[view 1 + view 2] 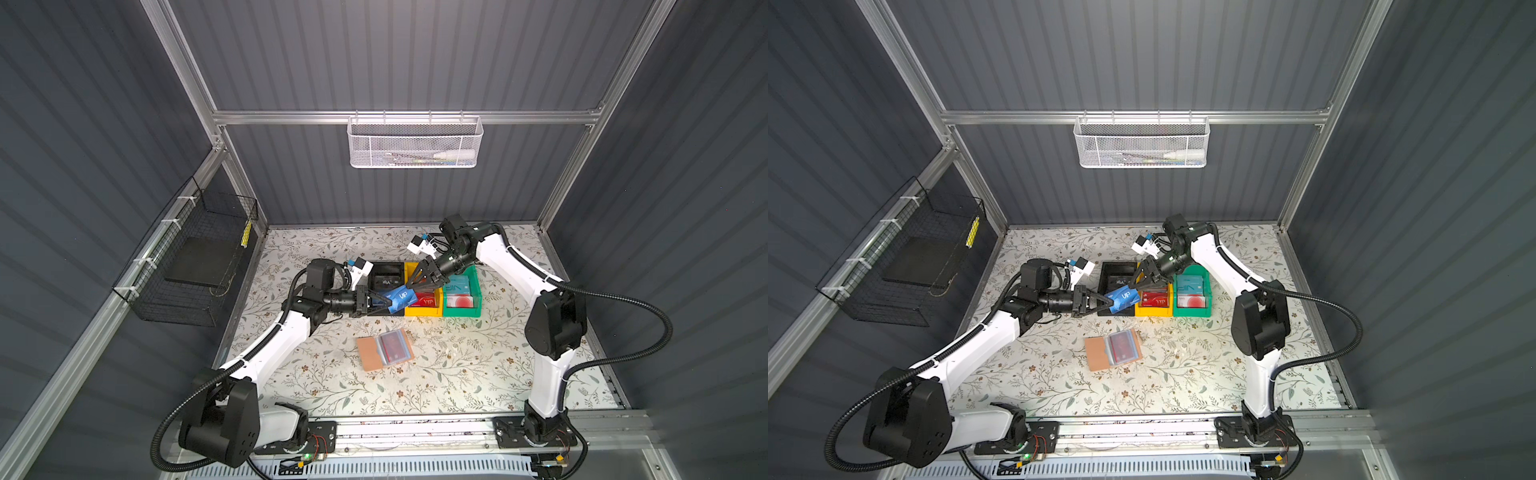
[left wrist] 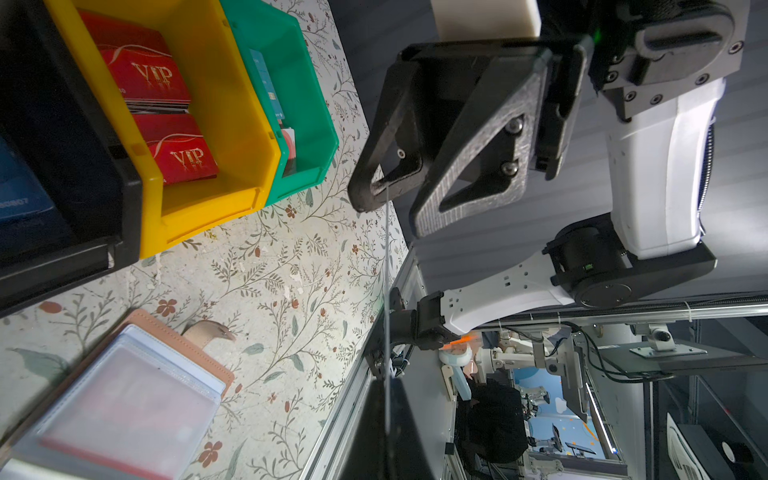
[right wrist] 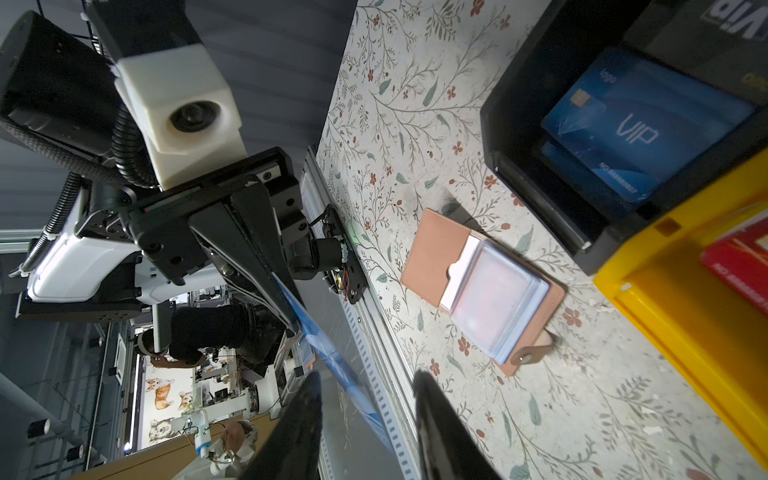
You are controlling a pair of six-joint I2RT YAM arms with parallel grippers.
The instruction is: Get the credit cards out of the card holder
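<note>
A blue VIP credit card (image 1: 402,297) (image 1: 1124,298) hangs above the front of the black bin, and my left gripper (image 1: 388,305) (image 2: 386,399) is shut on its near end. From the left wrist the card (image 2: 386,291) shows edge-on as a thin line. My right gripper (image 1: 415,286) (image 3: 366,376) is open, one finger on each side of the card's (image 3: 332,357) far end, with gaps showing. The tan card holder (image 1: 384,349) (image 3: 486,291) lies open on the table in front of the bins. A reddish card (image 1: 392,347) shows through its clear sleeves.
Three bins stand in a row behind the holder. The black bin (image 1: 384,278) holds a blue card (image 3: 644,129), the yellow bin (image 1: 424,310) holds red cards (image 2: 141,70), and the green bin (image 1: 461,312) holds a teal and a white-and-red card. A wire basket (image 1: 195,266) hangs at left.
</note>
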